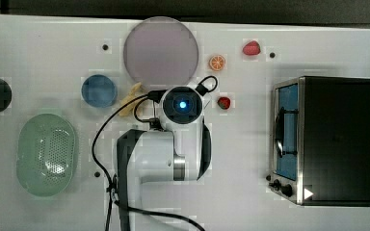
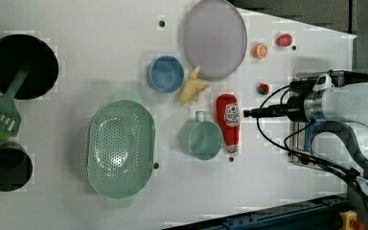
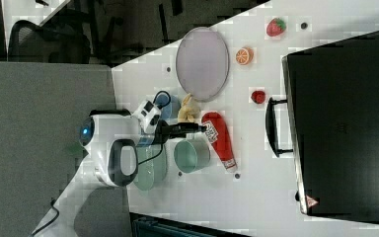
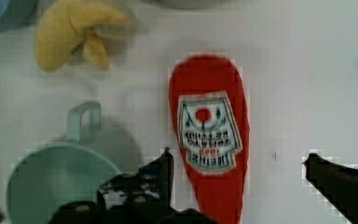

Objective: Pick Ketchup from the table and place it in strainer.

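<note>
The ketchup (image 2: 228,122), a red squeeze bottle with a white label, lies flat on the white table beside a green cup; it shows again in the right view (image 3: 220,138) and the wrist view (image 4: 209,135). My gripper (image 4: 240,163) hovers over the ketchup, open wide, with one finger (image 4: 165,163) on each side of the bottle and nothing held. From the side, the gripper (image 2: 247,113) sits at the left view's right of the bottle. The strainer (image 2: 120,148), a mint-green oval basket with a perforated bottom, lies empty at the left view's left, also seen in the top view (image 1: 46,154).
A green cup (image 2: 201,139) stands near the ketchup. A yellow toy (image 2: 192,87), blue bowl (image 2: 166,74), grey plate (image 2: 214,38), orange slice (image 2: 259,51) and a strawberry (image 2: 262,88) lie nearby. A toaster oven (image 1: 335,139) fills the top view's right. A black bowl (image 2: 21,67) holds a green spatula.
</note>
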Controlling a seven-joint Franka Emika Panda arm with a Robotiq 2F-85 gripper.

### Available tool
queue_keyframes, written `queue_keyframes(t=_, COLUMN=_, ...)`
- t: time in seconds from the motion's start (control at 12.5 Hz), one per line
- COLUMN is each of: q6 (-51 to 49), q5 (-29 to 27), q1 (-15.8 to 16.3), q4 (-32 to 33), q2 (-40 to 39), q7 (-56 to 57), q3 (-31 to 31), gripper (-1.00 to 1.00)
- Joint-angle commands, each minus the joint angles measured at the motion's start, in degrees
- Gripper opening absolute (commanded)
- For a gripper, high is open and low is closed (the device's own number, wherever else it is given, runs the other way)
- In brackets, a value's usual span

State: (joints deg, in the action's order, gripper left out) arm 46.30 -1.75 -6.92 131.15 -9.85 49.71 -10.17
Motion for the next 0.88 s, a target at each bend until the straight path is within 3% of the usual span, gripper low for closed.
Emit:
queue_keyframes(t=0.08, q6=6.14, q5=0.11, q1=0.03, q4=2.4, q2=-3.22, q7=5.25, q3=0.03, gripper=1.0)
queue_keyframes(t=0.56, q6=17.06, q5=0.18, q1=0.05, q4=4.4, q2=-12.14, q7=5.13, q3=0.36, gripper=1.0)
queue_keyframes(t=0.64, q6=18.16, q5=0.18, q1=0.06, q4=4.36, q2=-13.2, q7=5.16, q3=0.36, gripper=0.93)
queue_keyframes(t=0.88, q6=19.21, q5=0.18, q1=0.13, q4=4.25, q2=-13.61, q7=5.15, q3=0.26, gripper=0.25)
